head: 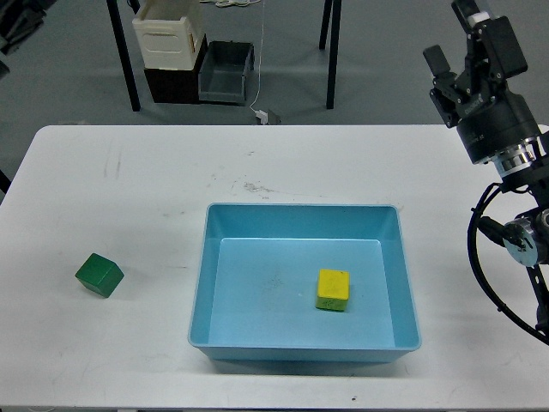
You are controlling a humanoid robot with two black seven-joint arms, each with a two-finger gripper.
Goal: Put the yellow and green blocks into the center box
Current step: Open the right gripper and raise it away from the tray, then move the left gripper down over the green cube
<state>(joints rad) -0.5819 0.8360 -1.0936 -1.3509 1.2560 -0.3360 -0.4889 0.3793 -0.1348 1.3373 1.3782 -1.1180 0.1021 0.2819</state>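
The yellow block (pixel 333 289) lies inside the light blue box (pixel 202 283), right of the box's middle. The green block (pixel 99 275) sits on the white table (pixel 129 189), left of the box. My right gripper (pixel 463 56) is raised at the far upper right, well away from the box, with its fingers apart and nothing in it. A dark part of my left arm (pixel 21 17) shows at the top left corner; its fingers cannot be told apart.
Beyond the table's far edge, a cream bin (pixel 169 34) and a grey bin (pixel 226 73) stand on the floor among black table legs (pixel 124 60). Cables of my right arm (pixel 480 257) hang over the table's right edge.
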